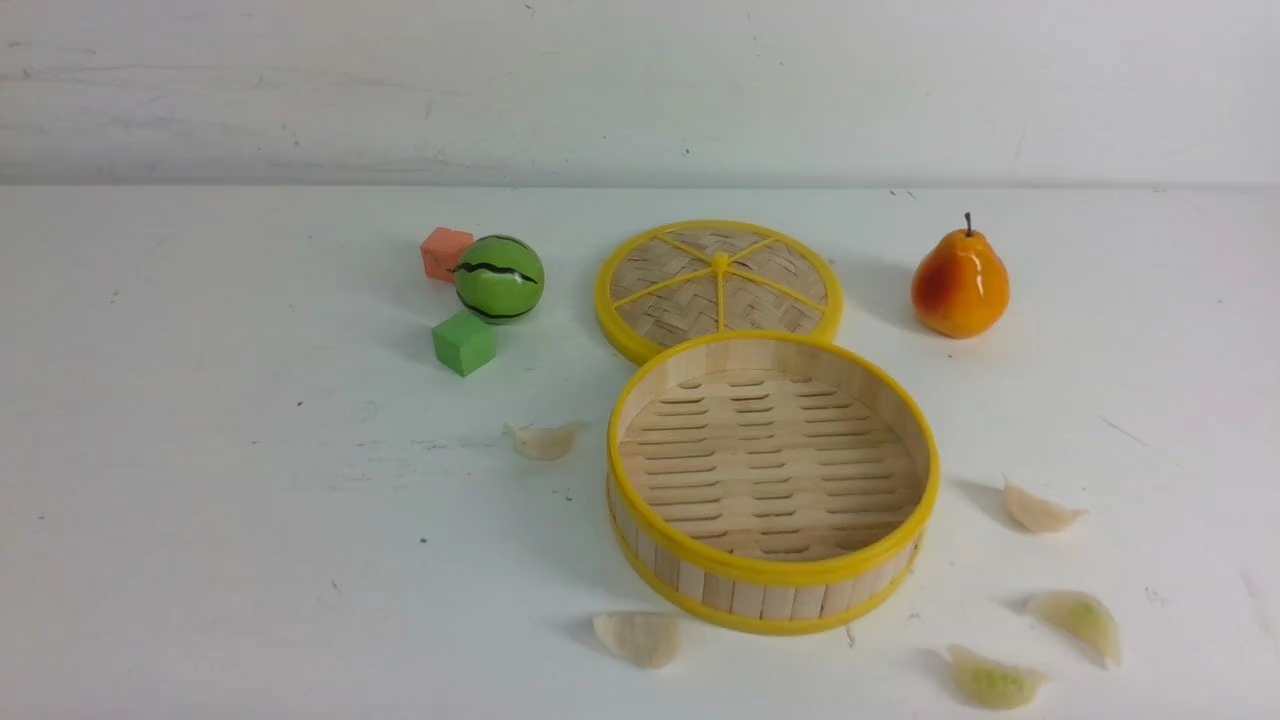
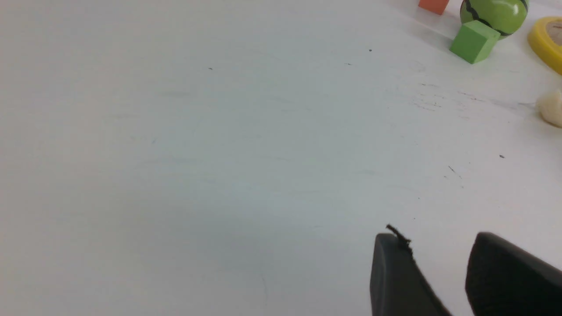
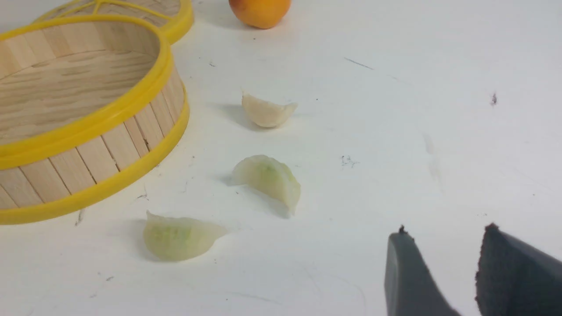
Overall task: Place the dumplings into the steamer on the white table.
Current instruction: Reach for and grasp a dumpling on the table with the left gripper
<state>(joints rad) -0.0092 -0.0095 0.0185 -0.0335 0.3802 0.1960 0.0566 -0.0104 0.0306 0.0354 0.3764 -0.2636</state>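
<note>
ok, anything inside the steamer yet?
No. The steamer shows only its bare slatted floor; its near wall hides a thin strip of floor. All five dumplings lie outside on the white table.

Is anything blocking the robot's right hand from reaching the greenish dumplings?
Nothing visible does. Only bare white table lies between the right gripper and the two pale green-tinged crescent dumplings. The round bamboo steamer with yellow rims sits beside them, open and empty.
</note>
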